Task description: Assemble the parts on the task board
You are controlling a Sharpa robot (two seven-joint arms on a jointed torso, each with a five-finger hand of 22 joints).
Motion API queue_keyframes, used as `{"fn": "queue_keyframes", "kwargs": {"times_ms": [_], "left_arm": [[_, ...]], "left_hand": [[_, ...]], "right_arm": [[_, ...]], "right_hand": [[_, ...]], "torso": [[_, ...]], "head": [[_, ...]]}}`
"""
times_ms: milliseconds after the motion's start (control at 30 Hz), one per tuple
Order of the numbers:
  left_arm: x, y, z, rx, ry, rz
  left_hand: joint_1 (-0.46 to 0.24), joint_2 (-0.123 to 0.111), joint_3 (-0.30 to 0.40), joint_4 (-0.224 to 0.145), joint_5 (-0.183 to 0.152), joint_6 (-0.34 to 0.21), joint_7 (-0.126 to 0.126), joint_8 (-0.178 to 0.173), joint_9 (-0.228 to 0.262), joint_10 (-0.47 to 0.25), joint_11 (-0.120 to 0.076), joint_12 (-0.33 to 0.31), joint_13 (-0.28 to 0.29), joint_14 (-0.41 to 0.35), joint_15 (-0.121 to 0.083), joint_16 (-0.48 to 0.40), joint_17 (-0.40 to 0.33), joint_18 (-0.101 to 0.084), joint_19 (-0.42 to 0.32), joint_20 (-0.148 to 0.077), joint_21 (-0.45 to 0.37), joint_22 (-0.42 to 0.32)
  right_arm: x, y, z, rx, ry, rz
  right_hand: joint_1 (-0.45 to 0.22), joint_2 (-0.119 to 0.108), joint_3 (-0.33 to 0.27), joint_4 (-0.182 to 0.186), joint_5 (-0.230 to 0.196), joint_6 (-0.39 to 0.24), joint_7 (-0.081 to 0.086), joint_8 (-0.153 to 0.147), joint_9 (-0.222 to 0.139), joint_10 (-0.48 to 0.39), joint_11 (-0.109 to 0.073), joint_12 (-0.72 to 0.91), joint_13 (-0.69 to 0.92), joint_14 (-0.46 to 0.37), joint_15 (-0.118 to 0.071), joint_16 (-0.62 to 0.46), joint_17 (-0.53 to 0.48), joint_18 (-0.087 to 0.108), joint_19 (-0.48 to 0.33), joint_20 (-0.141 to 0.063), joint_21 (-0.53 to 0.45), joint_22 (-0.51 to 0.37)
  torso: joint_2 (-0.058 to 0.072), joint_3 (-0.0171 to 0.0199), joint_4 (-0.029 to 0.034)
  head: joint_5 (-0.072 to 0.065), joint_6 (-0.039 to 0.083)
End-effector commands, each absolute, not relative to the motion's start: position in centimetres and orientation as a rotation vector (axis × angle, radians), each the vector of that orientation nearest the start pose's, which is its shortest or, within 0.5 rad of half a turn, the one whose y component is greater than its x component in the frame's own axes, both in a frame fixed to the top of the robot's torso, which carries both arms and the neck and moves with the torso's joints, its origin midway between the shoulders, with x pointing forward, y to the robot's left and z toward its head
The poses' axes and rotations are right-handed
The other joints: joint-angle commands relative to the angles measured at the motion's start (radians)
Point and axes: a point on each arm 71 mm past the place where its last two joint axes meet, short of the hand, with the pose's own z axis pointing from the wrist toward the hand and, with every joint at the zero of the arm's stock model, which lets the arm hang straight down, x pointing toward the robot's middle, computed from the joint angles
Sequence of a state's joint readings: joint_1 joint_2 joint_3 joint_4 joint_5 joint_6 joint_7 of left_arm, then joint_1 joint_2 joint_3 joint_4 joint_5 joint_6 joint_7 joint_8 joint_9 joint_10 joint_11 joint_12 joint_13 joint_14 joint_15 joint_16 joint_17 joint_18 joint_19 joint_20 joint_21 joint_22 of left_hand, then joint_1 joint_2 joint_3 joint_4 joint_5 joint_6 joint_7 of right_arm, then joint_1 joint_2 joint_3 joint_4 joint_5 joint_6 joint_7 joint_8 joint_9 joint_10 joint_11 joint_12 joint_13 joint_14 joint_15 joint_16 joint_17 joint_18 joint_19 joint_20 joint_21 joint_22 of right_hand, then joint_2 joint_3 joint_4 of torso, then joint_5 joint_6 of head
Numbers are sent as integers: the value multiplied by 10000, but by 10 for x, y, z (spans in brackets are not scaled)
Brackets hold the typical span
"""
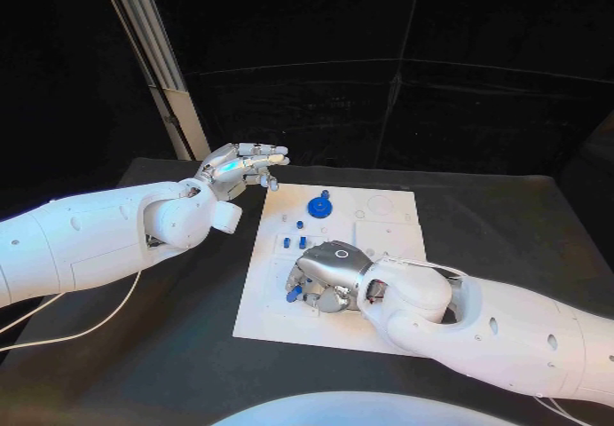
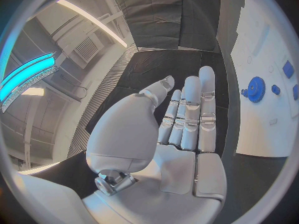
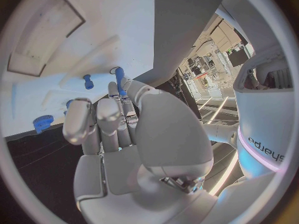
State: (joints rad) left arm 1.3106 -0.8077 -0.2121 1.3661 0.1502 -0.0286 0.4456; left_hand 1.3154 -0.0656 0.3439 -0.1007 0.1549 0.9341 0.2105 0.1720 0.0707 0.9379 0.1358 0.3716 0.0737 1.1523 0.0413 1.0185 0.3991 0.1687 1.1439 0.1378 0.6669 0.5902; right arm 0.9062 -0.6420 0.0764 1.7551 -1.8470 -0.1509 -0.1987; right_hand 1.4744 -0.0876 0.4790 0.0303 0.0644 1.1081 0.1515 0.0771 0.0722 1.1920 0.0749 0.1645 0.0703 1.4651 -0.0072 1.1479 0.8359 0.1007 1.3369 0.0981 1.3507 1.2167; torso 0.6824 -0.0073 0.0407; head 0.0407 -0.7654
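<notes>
the right hand (image 1: 323, 277) sits low over the near part of the task board (image 1: 384, 266), fingers curled, pinching a blue peg (image 3: 119, 79) — long axis along its fingertips. the left hand (image 1: 240, 167) hovers flat and empty beyond the board's far-left corner — farther away.

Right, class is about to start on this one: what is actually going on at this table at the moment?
A two-armed robot is assembling small blue parts on a white task board. Its right hand is down on the near part of the board, its fingers holding a slim blue peg. The left hand hangs open over the table by the board's far left corner, holding nothing. A blue gear and a few small blue pieces stand on the board further out.
</notes>
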Motion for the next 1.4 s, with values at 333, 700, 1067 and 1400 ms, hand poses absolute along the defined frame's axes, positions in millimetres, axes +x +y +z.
{"fn": "queue_keyframes", "kwargs": {"times_ms": [333,700,1067,1400], "left_arm": [[511,231,-188,-11447,14838,-17115],[511,231,-188,-11454,14854,-17118],[511,230,-188,-11454,14863,-17117],[511,230,-189,-11442,14917,-17111]], "left_hand": [[-15,113,-52,-31,15,-49,-8,36,-15,-71,2,31,-10,-71,16,1,-9,141,-60,14,-57,-9],[-15,113,-52,-31,15,-49,-8,36,-15,-71,2,31,-10,-71,16,1,-9,141,-60,14,-57,-9],[-15,113,-52,-31,15,-49,-8,36,-15,-71,2,31,-10,-71,16,1,-9,141,-60,14,-57,-9],[-15,113,-52,-31,15,-49,-8,36,-15,-71,2,31,-10,-71,16,1,-9,141,-60,14,-57,-9]], "right_arm": [[370,-44,-232,-5528,16660,8280],[370,-41,-233,-5720,16815,8261],[368,-34,-238,-6216,17403,8298],[370,-32,-232,-5560,16511,9164]], "right_hand": [[-117,-15,39,-9,-14,89,-26,59,15,89,4,-24,10,-39,-3,44,-3,-171,11,30,50,8],[-199,-38,9,5,-26,93,-32,52,12,102,-3,-44,10,-55,-8,18,-56,-165,-11,25,36,-12],[-503,-202,-183,87,53,-4,-26,-29,-15,12,25,-186,-19,-94,9,-45,-182,-149,-89,34,-24,-90],[-834,-616,-802,181,40,-1518,21,-148,-76,-1803,372,-812,-50,-931,304,-1774,-2621,337,-1768,286,-1702,-2366]], "torso": [[4,-5,10],[0,-6,7],[-5,-7,10],[-9,-16,6]], "head": [[-12,-8],[-8,-4],[-24,-10],[-30,37]]}}
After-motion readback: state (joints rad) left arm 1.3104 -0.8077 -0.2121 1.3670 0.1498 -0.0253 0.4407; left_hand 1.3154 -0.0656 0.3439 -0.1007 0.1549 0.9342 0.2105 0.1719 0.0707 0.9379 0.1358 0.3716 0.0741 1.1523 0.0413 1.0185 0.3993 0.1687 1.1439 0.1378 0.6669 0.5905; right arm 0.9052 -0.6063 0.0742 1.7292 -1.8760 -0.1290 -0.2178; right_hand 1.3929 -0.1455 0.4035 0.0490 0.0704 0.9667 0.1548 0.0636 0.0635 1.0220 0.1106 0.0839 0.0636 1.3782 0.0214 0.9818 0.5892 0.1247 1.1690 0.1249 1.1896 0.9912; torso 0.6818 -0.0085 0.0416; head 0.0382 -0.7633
